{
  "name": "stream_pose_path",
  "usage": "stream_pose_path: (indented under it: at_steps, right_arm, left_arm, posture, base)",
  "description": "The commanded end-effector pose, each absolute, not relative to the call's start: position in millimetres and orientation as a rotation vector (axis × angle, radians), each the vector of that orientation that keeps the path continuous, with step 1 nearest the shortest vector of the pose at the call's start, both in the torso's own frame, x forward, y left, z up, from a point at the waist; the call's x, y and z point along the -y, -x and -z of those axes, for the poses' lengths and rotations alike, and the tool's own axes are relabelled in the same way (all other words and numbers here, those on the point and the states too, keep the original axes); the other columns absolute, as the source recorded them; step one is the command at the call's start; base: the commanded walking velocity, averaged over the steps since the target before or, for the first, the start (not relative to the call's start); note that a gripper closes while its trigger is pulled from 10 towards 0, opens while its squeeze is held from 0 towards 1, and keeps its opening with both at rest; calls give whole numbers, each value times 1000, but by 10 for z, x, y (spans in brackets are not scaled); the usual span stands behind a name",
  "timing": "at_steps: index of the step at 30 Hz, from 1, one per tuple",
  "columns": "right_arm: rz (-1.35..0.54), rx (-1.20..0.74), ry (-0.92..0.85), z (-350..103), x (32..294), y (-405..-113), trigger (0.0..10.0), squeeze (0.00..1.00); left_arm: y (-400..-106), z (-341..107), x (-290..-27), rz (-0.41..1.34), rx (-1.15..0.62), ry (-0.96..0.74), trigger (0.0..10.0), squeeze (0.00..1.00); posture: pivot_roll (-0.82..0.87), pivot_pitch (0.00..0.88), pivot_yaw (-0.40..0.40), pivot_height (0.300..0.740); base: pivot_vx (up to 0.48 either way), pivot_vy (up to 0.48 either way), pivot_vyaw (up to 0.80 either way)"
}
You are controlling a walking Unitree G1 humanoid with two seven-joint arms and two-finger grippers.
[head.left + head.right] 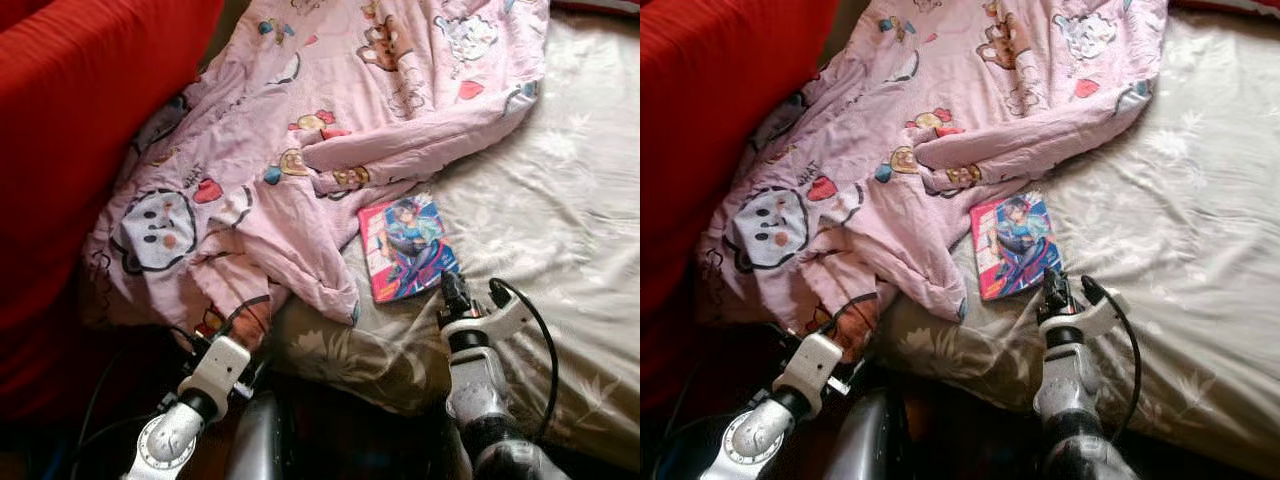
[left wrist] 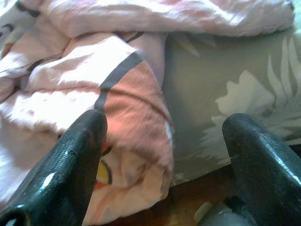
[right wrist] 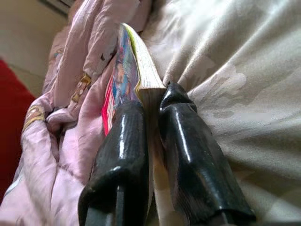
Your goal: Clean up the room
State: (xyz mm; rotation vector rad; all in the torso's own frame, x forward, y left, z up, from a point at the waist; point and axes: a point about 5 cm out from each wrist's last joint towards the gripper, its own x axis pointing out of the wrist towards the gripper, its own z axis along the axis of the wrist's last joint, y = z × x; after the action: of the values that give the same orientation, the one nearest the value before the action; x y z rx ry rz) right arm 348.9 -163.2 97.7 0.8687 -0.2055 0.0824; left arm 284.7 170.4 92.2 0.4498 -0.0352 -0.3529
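The right gripper (image 3: 150, 136) had its two black fingers (image 3: 120, 150) pressed together on the near corner of the comic book (image 1: 407, 247), pinching its thin edge. The book lay on the beige bed sheet (image 1: 560, 230), just beside the pink cartoon blanket (image 1: 300, 130) and touching its folded hem. The left gripper (image 2: 164, 155) was spread wide and empty, at the blanket's hanging corner near the book. Beyond the blanket stood a red sofa (image 1: 80, 120).
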Motion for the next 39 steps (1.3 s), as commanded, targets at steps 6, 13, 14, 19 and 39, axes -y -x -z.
stream_pose_path:
  at_steps: [6,13,14,19,39]
  right_arm:
    - [-34,179,-917,-794,1773,-3232,0,0]
    - [62,113,-952,-560,1967,-3044,0,0]
    - [122,100,-936,-514,2028,-2950,0,0]
    - [213,87,-937,-485,2071,-2865,0,0]
    - [412,59,-965,-421,2149,-2741,10000,1000]
  left_arm:
    - [-2809,-793,-1745,337,-12,-455,10000,0]
    - [-2830,-778,-1719,331,-9,-444,10000,0]
    - [-2842,-763,-1708,330,-6,-440,10000,0]
    - [-2851,-754,-1704,326,-4,-437,10000,0]
    - [-2892,-717,-1665,321,12,-427,10000,0]
  posture:
    - [105,348,118,574]
    - [94,339,106,574]
    - [89,336,100,574]
    - [82,332,96,574]
    - [62,298,83,574]
  base:
    - [0,0,0]
    - [0,0,0]
    - [0,0,0]
    - [0,0,0]
    - [0,0,0]
